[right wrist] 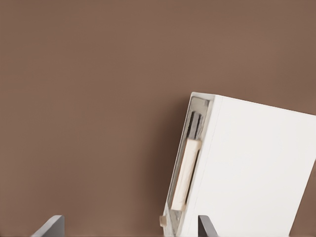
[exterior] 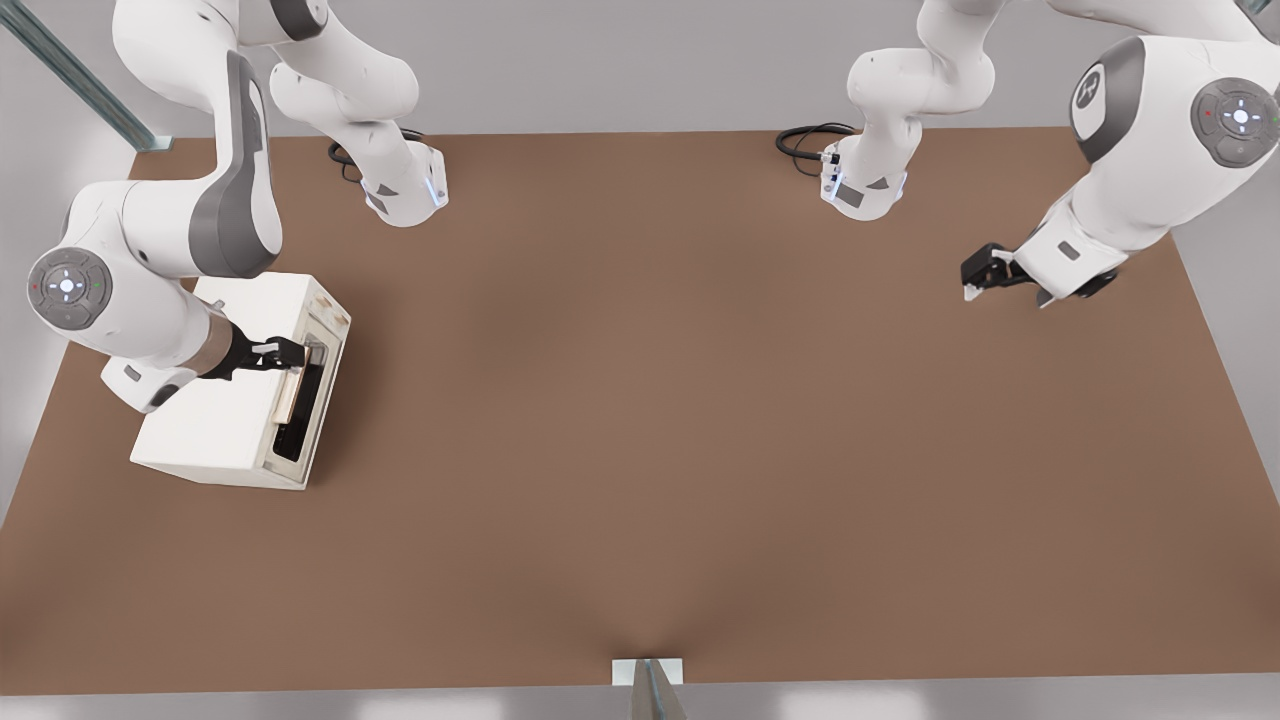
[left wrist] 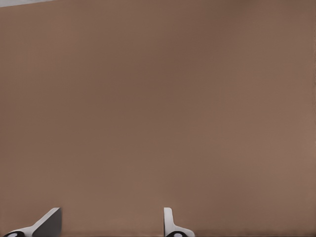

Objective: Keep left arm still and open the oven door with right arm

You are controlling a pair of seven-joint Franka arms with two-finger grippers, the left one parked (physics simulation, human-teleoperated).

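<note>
White right arm (exterior: 150, 290), grey joint bands, round grey button cap; black gripper (exterior: 283, 354), pale fingertips

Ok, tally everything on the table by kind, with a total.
Robot arms: 2, the right arm's gripper open above the oven door's handle, the other parked
Ovens: 1
Cable coils: 2
Total: 5

Matt brown table (exterior: 700, 400); oven door (exterior: 305, 400) window seemingly glossy dark glass.

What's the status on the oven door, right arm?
Claw open, over the oven's top edge by the handle. Oven door looks shut. Nothing in the way.
</note>
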